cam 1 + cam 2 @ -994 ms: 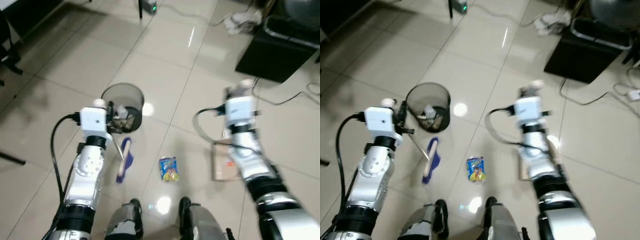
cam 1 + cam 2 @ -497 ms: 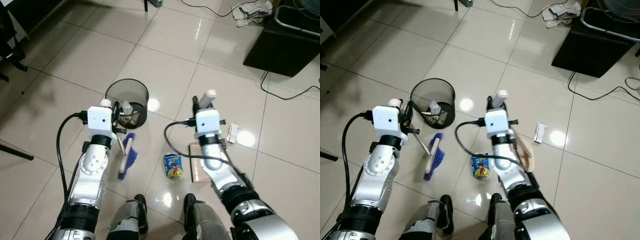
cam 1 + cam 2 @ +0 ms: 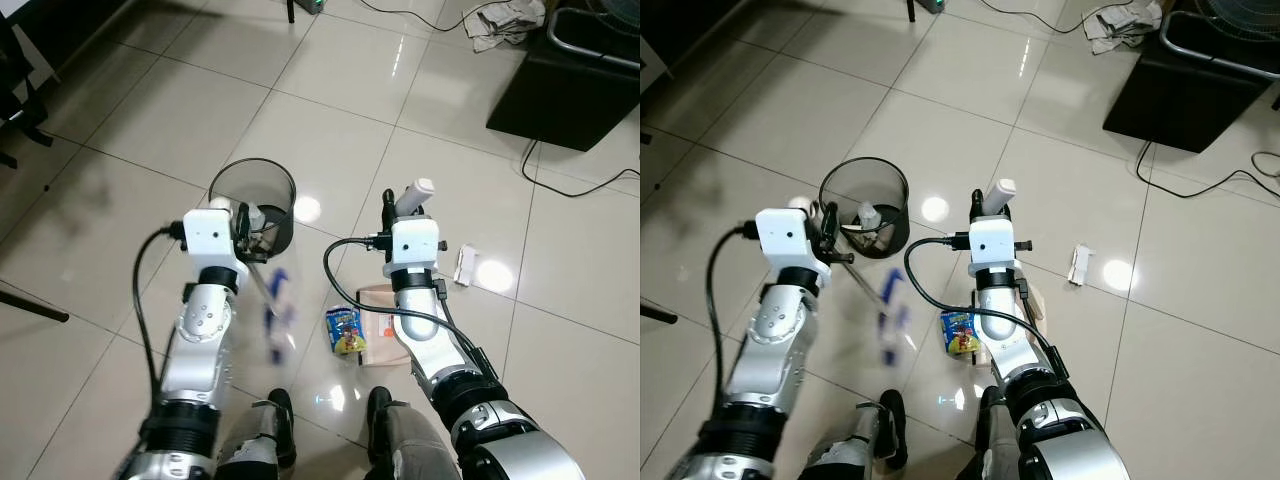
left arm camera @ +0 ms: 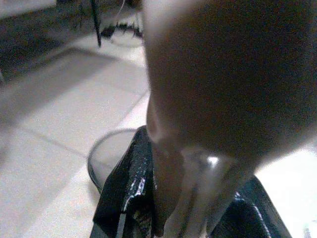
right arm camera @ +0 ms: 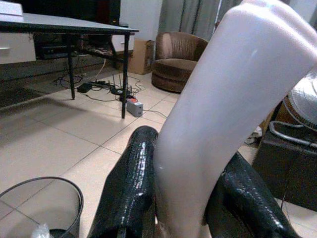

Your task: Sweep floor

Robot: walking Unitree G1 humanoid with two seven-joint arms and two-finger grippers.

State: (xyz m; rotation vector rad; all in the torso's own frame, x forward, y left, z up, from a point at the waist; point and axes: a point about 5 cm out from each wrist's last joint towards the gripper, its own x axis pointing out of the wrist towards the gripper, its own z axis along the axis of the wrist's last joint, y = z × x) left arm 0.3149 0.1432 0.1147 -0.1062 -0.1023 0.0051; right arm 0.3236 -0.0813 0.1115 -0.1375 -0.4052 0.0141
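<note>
Left claw [image 3: 248, 222] grips the brush [image 3: 276, 310], right claw [image 5: 178, 198] the dustpan [image 3: 380, 325]; between them, the snack packet [image 3: 345, 332] lies unswept.

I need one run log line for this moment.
left gripper: shut on blue hand brush | right gripper: shut on beige dustpan | target: blue snack packet

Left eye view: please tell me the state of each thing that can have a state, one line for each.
Left gripper: shut on broom handle.
Right gripper: shut on dustpan handle.
Broom: blurred, brush low by floor.
Dustpan: on floor beside snack packet.
Snack packet: lying on floor.
Waste bin: upright, holds rubbish.
</note>
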